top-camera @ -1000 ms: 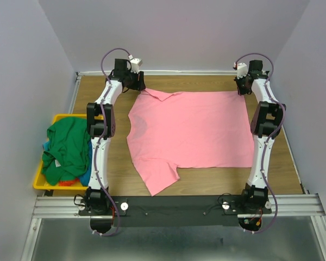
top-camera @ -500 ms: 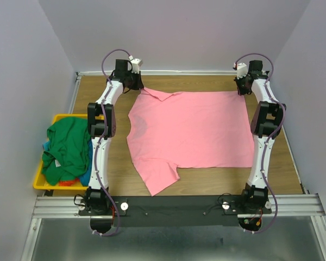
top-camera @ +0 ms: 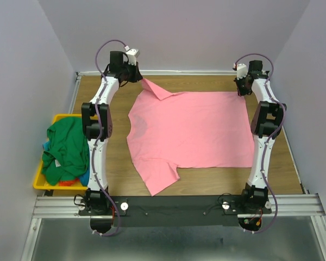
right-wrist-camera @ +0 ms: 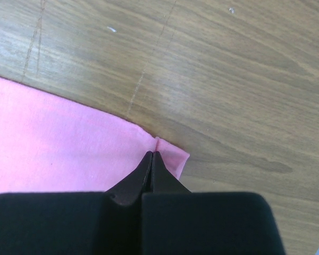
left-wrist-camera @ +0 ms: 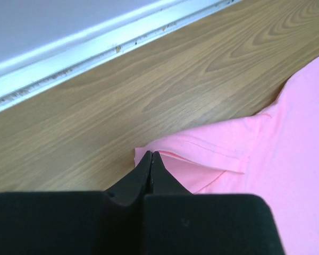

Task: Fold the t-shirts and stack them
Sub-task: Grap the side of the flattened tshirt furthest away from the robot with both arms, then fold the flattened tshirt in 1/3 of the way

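A pink t-shirt lies spread flat on the wooden table. At its far left, my left gripper is shut on the sleeve's corner, which is lifted off the wood. At the far right corner, my right gripper is shut on the pink hem, puckering the cloth. A green t-shirt is heaped in the bin, with bits of blue and orange cloth under it.
A yellow plastic bin sits at the table's left edge. A white rail runs along the back wall just beyond the left gripper. Bare wood lies beyond the shirt's far edge.
My left gripper has closed on the pink sleeve corner and lifted it up and slightly back. The right arm has stayed still.
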`<act>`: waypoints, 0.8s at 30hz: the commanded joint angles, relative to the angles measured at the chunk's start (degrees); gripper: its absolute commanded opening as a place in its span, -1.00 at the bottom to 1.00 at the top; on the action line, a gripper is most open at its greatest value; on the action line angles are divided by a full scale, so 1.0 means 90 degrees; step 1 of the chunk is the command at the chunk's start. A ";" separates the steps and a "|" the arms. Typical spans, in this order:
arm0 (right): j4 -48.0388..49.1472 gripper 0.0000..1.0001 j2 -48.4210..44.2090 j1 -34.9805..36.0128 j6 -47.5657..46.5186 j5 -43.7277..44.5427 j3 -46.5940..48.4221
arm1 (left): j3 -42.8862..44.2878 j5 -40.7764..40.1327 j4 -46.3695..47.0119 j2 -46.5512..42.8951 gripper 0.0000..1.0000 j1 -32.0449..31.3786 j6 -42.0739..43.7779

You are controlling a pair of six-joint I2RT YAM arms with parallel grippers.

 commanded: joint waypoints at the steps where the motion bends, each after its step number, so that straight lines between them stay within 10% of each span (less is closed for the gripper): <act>1: -0.0674 -0.99 -0.0138 -0.0067 0.0006 -0.0024 -0.0155 | -0.0247 0.0219 0.0266 -0.0730 -1.00 0.0047 0.0071; 24: -0.0665 -0.99 -0.1134 -0.0262 -0.0414 -0.0356 -0.0888 | -0.2815 0.0219 0.0275 -0.3044 -1.00 -0.0002 0.0071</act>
